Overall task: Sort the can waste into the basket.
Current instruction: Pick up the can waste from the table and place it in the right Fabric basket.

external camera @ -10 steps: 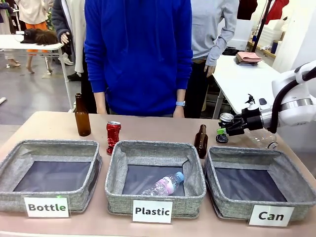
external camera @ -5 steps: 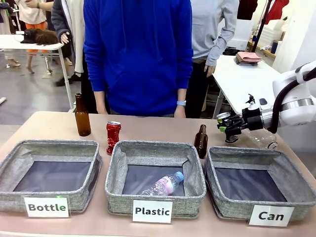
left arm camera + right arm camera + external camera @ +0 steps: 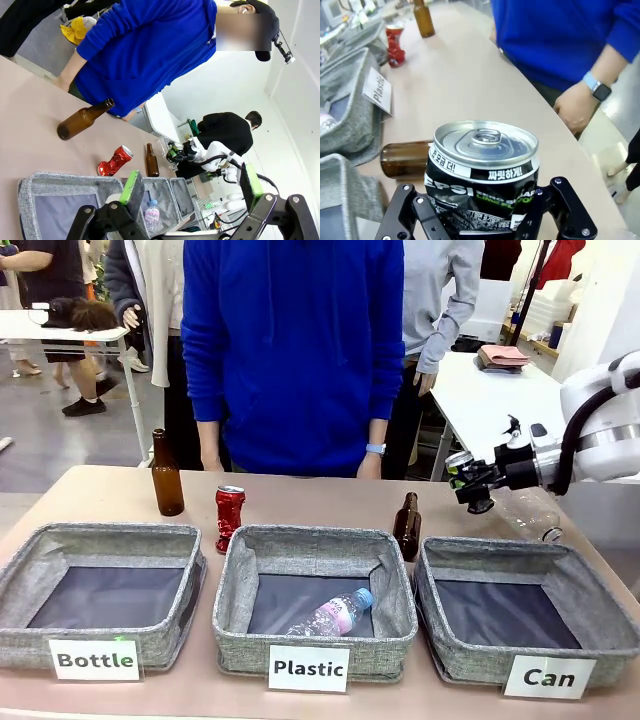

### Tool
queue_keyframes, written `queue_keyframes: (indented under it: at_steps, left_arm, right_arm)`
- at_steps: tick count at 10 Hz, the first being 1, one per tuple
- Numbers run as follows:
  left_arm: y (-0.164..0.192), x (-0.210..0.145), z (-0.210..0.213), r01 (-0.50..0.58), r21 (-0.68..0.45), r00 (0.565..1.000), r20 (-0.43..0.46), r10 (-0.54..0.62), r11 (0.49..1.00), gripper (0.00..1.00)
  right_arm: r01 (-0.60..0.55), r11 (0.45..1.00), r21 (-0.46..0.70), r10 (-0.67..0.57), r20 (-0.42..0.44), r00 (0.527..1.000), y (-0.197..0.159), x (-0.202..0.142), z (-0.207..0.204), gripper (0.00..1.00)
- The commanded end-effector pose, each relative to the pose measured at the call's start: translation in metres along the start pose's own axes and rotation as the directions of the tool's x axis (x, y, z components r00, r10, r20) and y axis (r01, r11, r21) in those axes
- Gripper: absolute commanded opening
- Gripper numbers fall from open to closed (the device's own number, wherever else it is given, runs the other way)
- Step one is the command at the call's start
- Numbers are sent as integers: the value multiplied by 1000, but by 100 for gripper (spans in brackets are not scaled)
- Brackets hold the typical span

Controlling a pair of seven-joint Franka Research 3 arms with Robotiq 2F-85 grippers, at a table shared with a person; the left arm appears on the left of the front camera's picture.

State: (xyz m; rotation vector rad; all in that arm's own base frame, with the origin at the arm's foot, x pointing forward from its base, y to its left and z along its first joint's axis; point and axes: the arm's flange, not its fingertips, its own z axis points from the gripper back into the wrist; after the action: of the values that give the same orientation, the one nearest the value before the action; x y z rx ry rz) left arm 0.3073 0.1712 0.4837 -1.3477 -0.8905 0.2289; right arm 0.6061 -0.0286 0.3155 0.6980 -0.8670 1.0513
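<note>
Right gripper (image 3: pixel 467 482) pinching dented dark silvery printed drink can (image 3: pixel 482 170) above tan surface (image 3: pixel 300 502), long axis standing roughly upright, silver top facing up. Left gripper (image 3: pixel 191 184) hanging spread wide.

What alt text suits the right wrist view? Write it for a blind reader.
The right claw is shut on a dented dark can, its silver top facing the camera, over a tan table. Beyond it are a brown bottle, a red can and a person's hand with a blue watch.
</note>
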Motion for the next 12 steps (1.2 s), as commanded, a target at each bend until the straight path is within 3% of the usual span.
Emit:
queue_keyframes:
  at_steps: [1, 2, 3, 4, 7, 8, 12]
  left_arm:
    - [-1, 0, 0, 21, -19, 1000, 8, -20, 1000, 100]
    - [-1, 0, 0, 21, -19, 1000, 8, -20, 1000, 100]
    - [-1, 0, 0, 21, -19, 1000, 8, -20, 1000, 100]
    - [-1, 0, 0, 21, -19, 1000, 8, -20, 1000, 100]
    - [-1, 0, 0, 21, -19, 1000, 8, -20, 1000, 100]
    - [-1, 0, 0, 21, -19, 1000, 8, -20, 1000, 100]
    - [-1, 0, 0, 21, -19, 1000, 8, -20, 1000, 100]
  right_arm:
    - [6, 999, 36, 0, -156, 988, 51, 57, 36, 0]
    - [18, 997, 76, 5, -290, 957, 90, 82, 53, 0]
    - [107, 989, 104, -50, -445, 894, 128, 101, 67, 0]
    - [124, 986, 107, -45, -553, 832, 164, 110, 77, 0]
    - [141, 979, 149, 32, -788, 614, 266, 114, 88, 0]
    - [122, 976, 180, 80, -817, 572, 282, 112, 88, 0]
    - [5, 969, 247, 202, -804, 559, 291, 109, 85, 0]
